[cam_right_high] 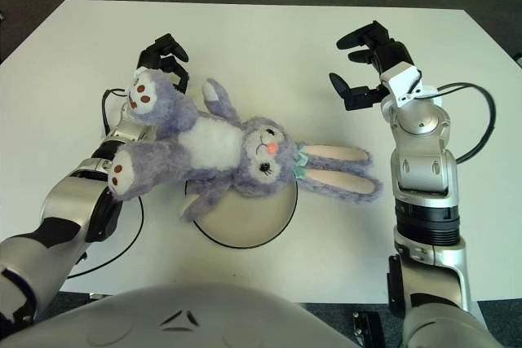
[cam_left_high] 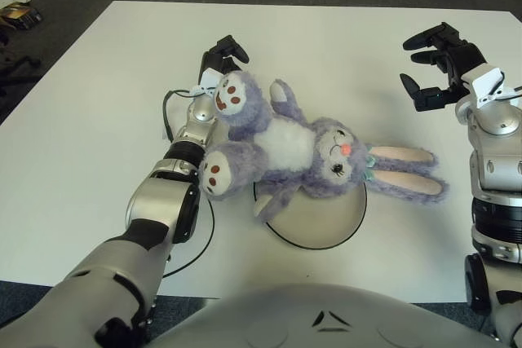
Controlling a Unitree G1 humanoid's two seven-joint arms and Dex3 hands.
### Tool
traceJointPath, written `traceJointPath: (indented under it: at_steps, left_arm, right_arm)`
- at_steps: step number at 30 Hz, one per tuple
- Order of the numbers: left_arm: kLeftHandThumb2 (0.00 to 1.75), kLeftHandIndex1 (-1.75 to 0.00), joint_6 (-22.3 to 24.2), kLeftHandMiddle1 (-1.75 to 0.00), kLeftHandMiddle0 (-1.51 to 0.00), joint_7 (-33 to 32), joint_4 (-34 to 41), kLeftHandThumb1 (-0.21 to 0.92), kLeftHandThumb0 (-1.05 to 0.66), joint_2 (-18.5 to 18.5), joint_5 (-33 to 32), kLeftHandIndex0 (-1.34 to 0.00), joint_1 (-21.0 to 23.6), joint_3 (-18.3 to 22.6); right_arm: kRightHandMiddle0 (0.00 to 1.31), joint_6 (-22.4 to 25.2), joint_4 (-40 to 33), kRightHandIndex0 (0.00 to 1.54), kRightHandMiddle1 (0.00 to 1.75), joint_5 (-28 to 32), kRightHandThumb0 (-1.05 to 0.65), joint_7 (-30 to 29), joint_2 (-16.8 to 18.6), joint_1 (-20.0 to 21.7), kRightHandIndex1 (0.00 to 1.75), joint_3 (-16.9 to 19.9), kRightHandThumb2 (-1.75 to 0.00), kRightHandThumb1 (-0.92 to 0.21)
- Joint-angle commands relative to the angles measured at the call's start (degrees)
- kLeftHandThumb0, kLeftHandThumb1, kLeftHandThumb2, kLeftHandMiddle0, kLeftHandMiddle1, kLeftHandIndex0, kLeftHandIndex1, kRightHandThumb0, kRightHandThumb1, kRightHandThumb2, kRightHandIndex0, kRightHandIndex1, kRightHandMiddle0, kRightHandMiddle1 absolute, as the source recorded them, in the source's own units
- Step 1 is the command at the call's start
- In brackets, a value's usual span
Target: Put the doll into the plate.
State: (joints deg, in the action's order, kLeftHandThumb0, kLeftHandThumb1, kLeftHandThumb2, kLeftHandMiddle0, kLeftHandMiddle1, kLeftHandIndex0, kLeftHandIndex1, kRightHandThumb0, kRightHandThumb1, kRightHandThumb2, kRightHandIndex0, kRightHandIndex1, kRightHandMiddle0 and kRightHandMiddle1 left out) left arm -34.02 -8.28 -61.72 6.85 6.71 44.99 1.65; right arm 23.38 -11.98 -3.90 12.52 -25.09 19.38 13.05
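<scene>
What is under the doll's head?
The plate lies under the doll's head and one arm; its far rim is covered. The legs and ears are over the table, beyond the rim.

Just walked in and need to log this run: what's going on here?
The robot is putting a plush doll onto a plate. The doll lies on its back, head and one arm over the plate, legs and ears off it on the table. The left hand is at the doll's upper foot; whether it grips the foot is unclear. The right hand hangs open above the table, past the ears, holding nothing.
</scene>
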Motion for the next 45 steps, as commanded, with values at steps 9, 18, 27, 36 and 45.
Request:
traceJointPath:
  at_steps: [9, 18, 27, 36, 45]
  left_arm:
    - [1.64, -1.75, -0.62, -1.45, -0.95, 2.36, 1.61, -0.06, 0.0, -0.78, -4.22, -0.72, -1.42, 2.7]
    - [1.61, -1.75, 0.14, -1.4, -0.95, 3.02, 2.12, -0.04, 0.0, -1.34, -5.86, -0.74, -2.06, 3.96]
    - [1.58, -1.75, 2.5, -1.34, -0.98, 3.81, 3.54, -0.03, 0.0, -1.66, -7.08, -0.72, -3.15, 4.72]
    - [1.56, -1.75, 1.56, -1.38, -0.98, 8.38, 4.42, 0.0, 0.0, -1.96, -10.01, -0.66, -4.45, 6.22]
    - [1.56, -1.75, 0.28, -1.35, -0.99, 11.0, 5.07, -0.01, 0.0, -2.31, -11.31, -0.67, -5.69, 6.96]
  right_arm:
    - [0.24, 0.46, -0.82, 0.54, 1.71, 6.19, -0.01, -6.96, 6.58, 1.27, 1.47, 5.03, -0.87, -0.61]
    - [0.29, -7.16, 6.29, 0.55, 1.74, 9.56, -0.01, -11.06, 11.18, 0.45, 1.45, 7.58, -0.91, -0.57]
    - [0.36, -14.97, 11.66, 0.52, 1.75, 12.26, -0.01, -11.14, 13.43, 0.25, 1.44, 7.98, -0.94, -0.55]
    - [0.41, -20.21, 15.1, 0.46, 1.75, 13.6, -0.01, -9.99, 13.65, -1.21, 1.48, 7.65, -0.97, -0.53]
    - [0.45, -25.05, 19.91, 0.55, 1.75, 14.0, -0.01, -9.54, 14.96, -1.85, 1.52, 6.93, -1.14, -0.41]
